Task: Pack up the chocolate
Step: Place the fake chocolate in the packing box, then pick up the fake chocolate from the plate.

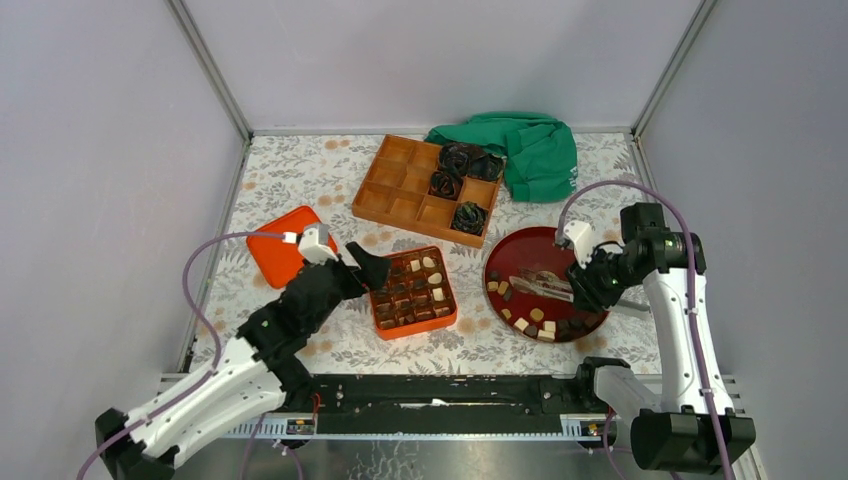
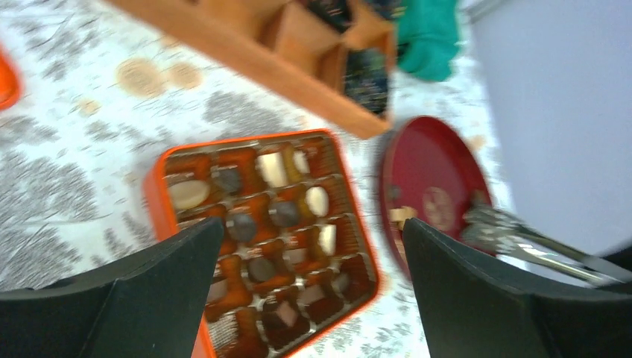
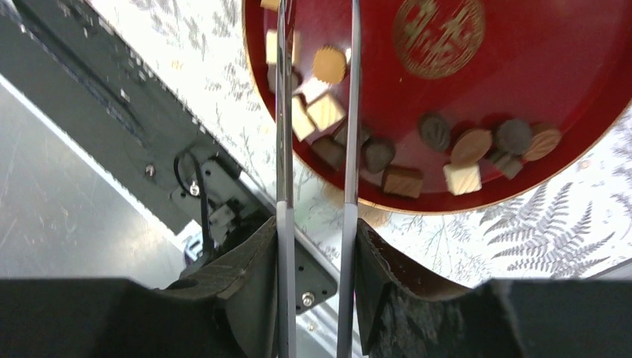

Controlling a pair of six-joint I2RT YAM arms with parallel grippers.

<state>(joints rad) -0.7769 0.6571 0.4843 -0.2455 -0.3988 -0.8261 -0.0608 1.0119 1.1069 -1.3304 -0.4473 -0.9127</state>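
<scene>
The chocolate is in two places. Several pieces fill the cells of a small orange box [image 1: 413, 292], which also shows in the left wrist view [image 2: 264, 239]. Several loose dark, tan and cream pieces [image 3: 395, 153] lie along the near rim of a red plate [image 1: 590, 325], seen too in the right wrist view [image 3: 522, 89]. My left gripper [image 1: 368, 268] is open and empty, hovering over the box's left side [image 2: 311, 231]. My right gripper [image 1: 590, 275] is shut on metal tongs [image 1: 540, 285]. The tongs' two arms [image 3: 283, 149] reach over the plate's chocolates, tips over the plate's left part.
An orange lid [image 1: 285, 245] lies left of the box. A wooden compartment tray [image 1: 400, 190] with black crinkled rosettes [image 1: 462, 165] stands behind it. A green cloth [image 1: 525, 155] lies at the back right. The arms' black base rail [image 1: 450, 395] runs along the near edge.
</scene>
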